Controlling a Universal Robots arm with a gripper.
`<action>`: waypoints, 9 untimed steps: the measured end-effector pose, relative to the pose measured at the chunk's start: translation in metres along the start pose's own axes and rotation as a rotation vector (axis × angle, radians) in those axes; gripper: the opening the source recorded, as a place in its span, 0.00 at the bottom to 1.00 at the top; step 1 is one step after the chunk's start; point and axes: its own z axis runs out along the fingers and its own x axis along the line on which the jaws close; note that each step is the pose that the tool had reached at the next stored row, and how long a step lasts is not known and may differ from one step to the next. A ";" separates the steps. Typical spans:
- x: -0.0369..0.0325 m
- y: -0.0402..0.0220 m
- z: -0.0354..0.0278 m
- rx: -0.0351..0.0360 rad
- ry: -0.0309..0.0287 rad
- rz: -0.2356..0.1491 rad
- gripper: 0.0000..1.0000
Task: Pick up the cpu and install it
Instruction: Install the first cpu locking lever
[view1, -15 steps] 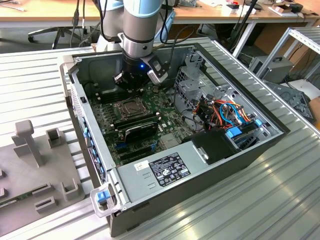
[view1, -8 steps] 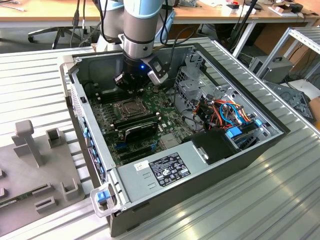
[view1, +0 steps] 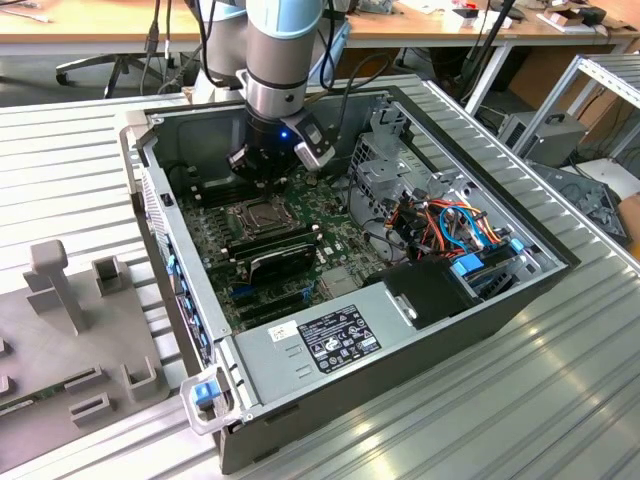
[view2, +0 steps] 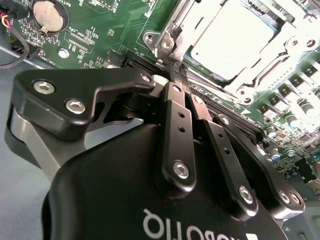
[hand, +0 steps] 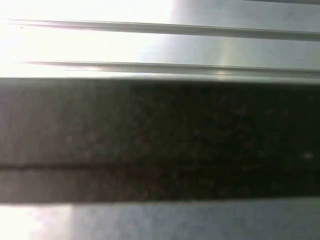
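Observation:
The cpu (view2: 232, 40) shows as a pale grey square lying flat inside the silver socket frame (view2: 295, 35) on the green motherboard. My gripper (view2: 178, 75) is shut, its two black fingers (view2: 175, 125) pressed together with nothing visible between them. Their tips sit right at the socket's near corner, beside a screw and a thin metal lever end, apart from the cpu's face. In the exterior view my gripper (view1: 268, 178) hangs low inside the open computer case, just behind the socket (view1: 258, 213).
Black memory sticks (view1: 275, 250) lie in front of the socket. A drive cage and a bundle of coloured cables (view1: 450, 225) fill the case towards the exterior view's right. The case walls (view1: 150, 200) surround the board. A grey fixture block (view1: 60, 290) stands outside the case.

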 end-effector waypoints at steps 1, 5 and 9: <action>0.0000 0.0000 0.0000 -0.0001 0.0000 0.000 0.11; -0.0002 0.0003 -0.0022 -0.0002 0.0000 0.000 0.11; -0.0006 0.0007 -0.0095 -0.0002 -0.0001 0.000 0.11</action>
